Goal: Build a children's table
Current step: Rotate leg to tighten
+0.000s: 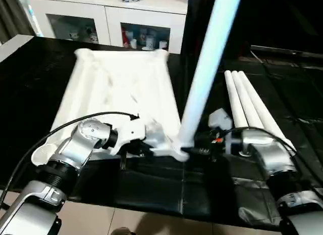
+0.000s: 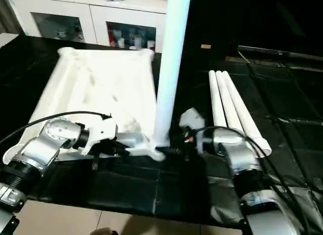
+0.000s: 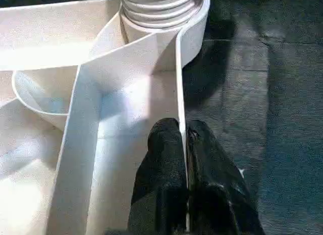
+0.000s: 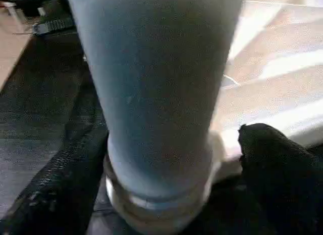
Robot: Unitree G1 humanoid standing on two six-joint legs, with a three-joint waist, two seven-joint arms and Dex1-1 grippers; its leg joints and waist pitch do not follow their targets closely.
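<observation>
The children's table lies upside down on the black surface, its white ribbed top [image 1: 121,88] facing up. One white leg [image 1: 204,73] stands upright in the near right corner socket [image 3: 161,12]. My left gripper [image 3: 184,139] is shut on the thin frame wall [image 3: 179,78] of the top's near edge, just beside that corner. My right gripper [image 4: 161,194] is open, its black fingers [image 4: 277,164] on either side of the leg's base [image 4: 156,93], with a gap showing at one finger. Three loose white legs [image 1: 247,101] lie side by side to the right.
A white glass-door cabinet [image 1: 101,22] stands behind the black work surface [image 1: 282,88]. The surface's front edge [image 1: 151,207] runs just below my forearms, with light floor beyond it. A cable [image 1: 60,126] loops over my left forearm.
</observation>
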